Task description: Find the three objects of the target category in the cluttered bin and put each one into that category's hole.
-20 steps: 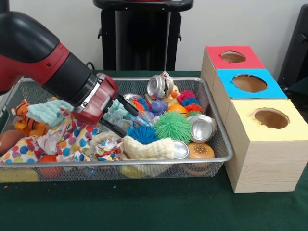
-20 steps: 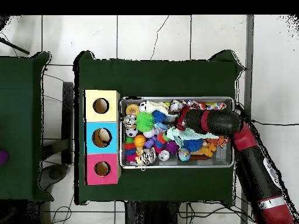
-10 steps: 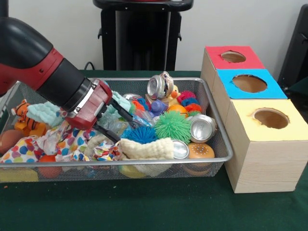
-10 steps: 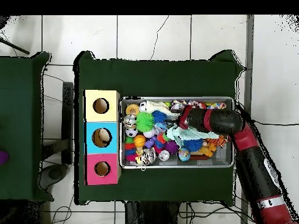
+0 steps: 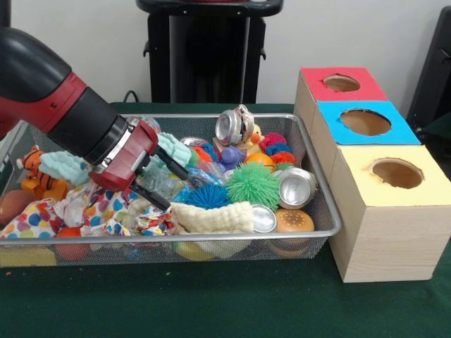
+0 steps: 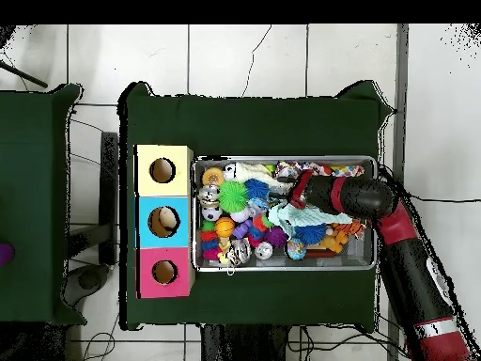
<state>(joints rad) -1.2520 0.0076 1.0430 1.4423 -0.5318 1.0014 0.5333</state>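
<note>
Toys and cloths are crowding most of the wire bin [image 5: 320, 204], leaving bare floor in one corner; green bench [image 5: 211, 303] in front is lying open, three box holes [image 5: 397, 172] are standing unobstructed.

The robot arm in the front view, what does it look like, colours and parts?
The arm is a thick round tube: glossy black at the upper end, then a red band, then a matte black sleeve. A silver ring joins it to a boxy red wrist block. The gripper has two thin black fingers. The overhead view shows the same red and black segments with small white markings near the base.
</note>
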